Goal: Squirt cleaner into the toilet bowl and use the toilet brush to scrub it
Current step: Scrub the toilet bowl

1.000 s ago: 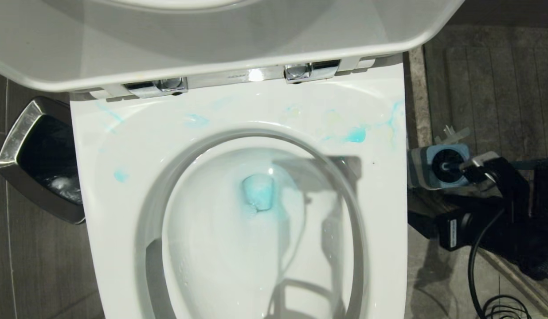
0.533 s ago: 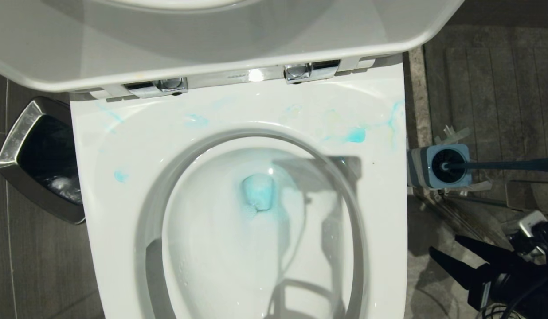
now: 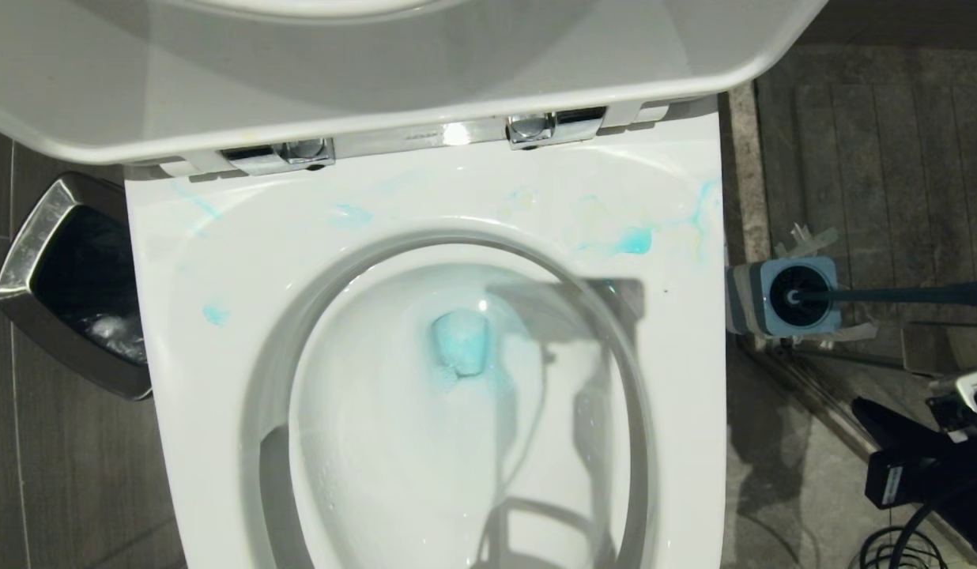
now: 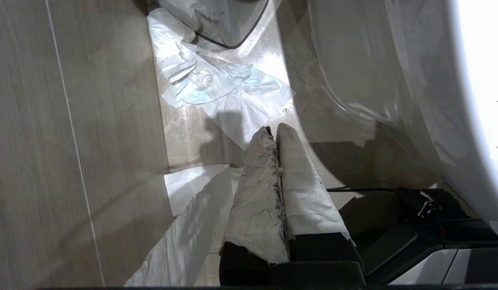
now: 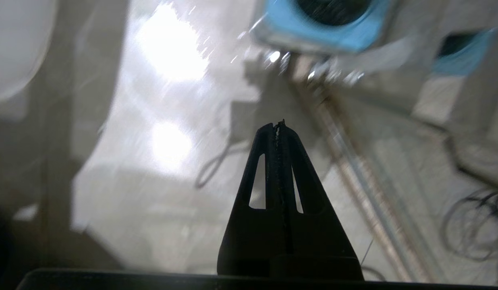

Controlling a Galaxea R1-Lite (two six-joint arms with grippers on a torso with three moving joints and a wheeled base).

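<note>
**op:** Since a second ago my right gripper [image 5: 278, 125] has closed near the toilet brush [image 3: 892, 295], low to the right of the toilet bowl [image 3: 425, 237]; its fingers are pressed together, nothing in them.

**reply:** So where's the brush?

**op:** In its holder [image 3: 781, 296] on the floor right of the bowl, handle leaning out to the right. Cleaner [image 3: 635, 240] is smeared blue on the back rim and tints the water. Left gripper [image 4: 272, 131] hangs by the bowl's outside over tissue paper [image 4: 216, 86], paper-wrapped fingers [image 4: 257, 189] closed and empty.
</note>
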